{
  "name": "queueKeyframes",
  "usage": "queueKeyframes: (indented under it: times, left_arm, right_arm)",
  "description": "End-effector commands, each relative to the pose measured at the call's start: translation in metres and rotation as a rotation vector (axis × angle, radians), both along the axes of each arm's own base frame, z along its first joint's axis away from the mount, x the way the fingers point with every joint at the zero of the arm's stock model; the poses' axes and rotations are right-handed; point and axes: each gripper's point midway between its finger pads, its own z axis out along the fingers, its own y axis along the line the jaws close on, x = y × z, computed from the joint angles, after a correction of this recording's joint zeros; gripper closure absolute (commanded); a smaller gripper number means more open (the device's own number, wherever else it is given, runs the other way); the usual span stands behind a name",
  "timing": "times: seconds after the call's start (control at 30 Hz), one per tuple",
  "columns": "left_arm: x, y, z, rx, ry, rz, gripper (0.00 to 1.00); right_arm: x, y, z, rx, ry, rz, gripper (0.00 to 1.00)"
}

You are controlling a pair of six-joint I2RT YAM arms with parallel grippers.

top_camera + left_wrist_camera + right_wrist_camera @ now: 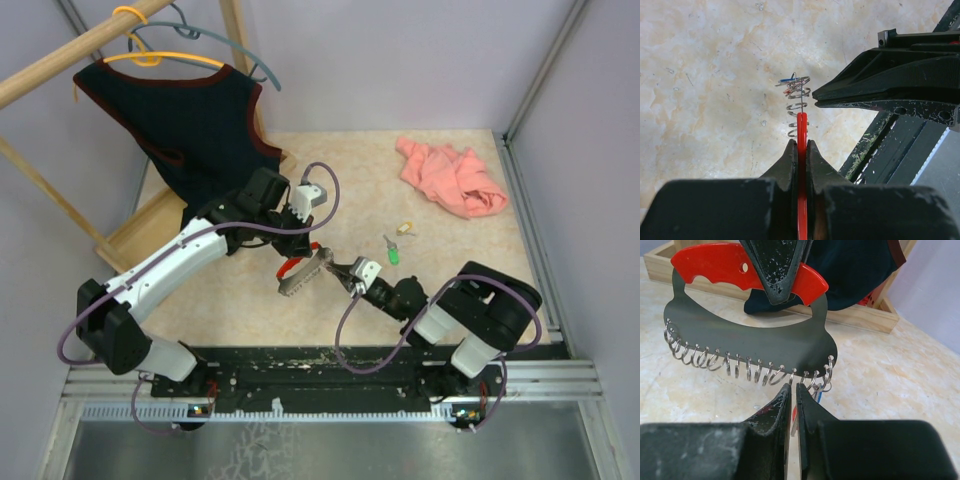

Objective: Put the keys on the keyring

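Observation:
The keyring is a dark metal plate (750, 340) with a red handle (715, 262) and a row of silvery split rings (735, 367) along its lower edge. My left gripper (303, 250) (801, 142) is shut on the red handle (801, 125) and holds the keyring (305, 272) above the table. My right gripper (340, 270) (793, 386) is nearly shut and empty, with its tips right under the rings. Small keys with blue and red on them (819, 392) (786, 81) hang from the end rings. A green key (392, 252) and a yellow key (405, 229) lie on the table.
A pink cloth (450, 178) lies at the back right. A dark vest (195, 125) hangs from a wooden rack (140, 235) at the back left. The black base rail (320, 365) runs along the near edge.

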Motion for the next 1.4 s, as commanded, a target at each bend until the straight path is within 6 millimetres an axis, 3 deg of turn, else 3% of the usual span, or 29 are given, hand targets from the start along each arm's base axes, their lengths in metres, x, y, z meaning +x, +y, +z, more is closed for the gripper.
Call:
queueKeyframes:
  times: [0.0, 0.23, 0.73, 0.9, 0.97, 1.07, 1.17, 1.2, 1.37]
  left_arm:
    - [0.000, -0.004, 0.013, -0.033, -0.018, -0.020, 1.00]
    - [-0.004, -0.007, 0.011, -0.043, -0.005, -0.045, 1.00]
    - [-0.006, -0.008, 0.013, -0.053, -0.002, -0.056, 1.00]
    - [-0.005, -0.008, 0.013, -0.053, -0.004, -0.057, 1.00]
    - [-0.005, -0.008, 0.013, -0.054, -0.006, -0.057, 1.00]
    - [-0.005, -0.008, 0.011, -0.048, -0.004, -0.053, 1.00]
    - [-0.002, -0.005, 0.008, -0.035, -0.006, -0.023, 1.00]
    - [-0.001, -0.004, 0.007, -0.034, -0.003, -0.011, 1.00]
    - [0.004, -0.001, 0.001, -0.065, 0.010, 0.045, 1.00]
  right_arm:
    - [0.000, 0.007, 0.055, 0.157, -0.129, 0.015, 0.91]
    - [0.009, 0.006, 0.048, 0.144, -0.118, -0.031, 0.89]
    - [0.010, 0.006, 0.046, 0.138, -0.115, -0.034, 0.82]
    - [0.011, 0.006, 0.048, 0.143, -0.121, -0.037, 0.88]
    - [0.013, 0.008, 0.037, 0.117, -0.102, -0.038, 0.92]
    - [0.012, 0.007, 0.037, 0.116, -0.104, -0.036, 1.00]
    - [0.009, 0.004, 0.035, 0.107, -0.105, -0.036, 1.00]
    - [0.007, 0.001, 0.046, 0.130, -0.125, -0.038, 1.00]
    - [0.000, -0.004, 0.052, 0.137, -0.144, -0.026, 1.00]
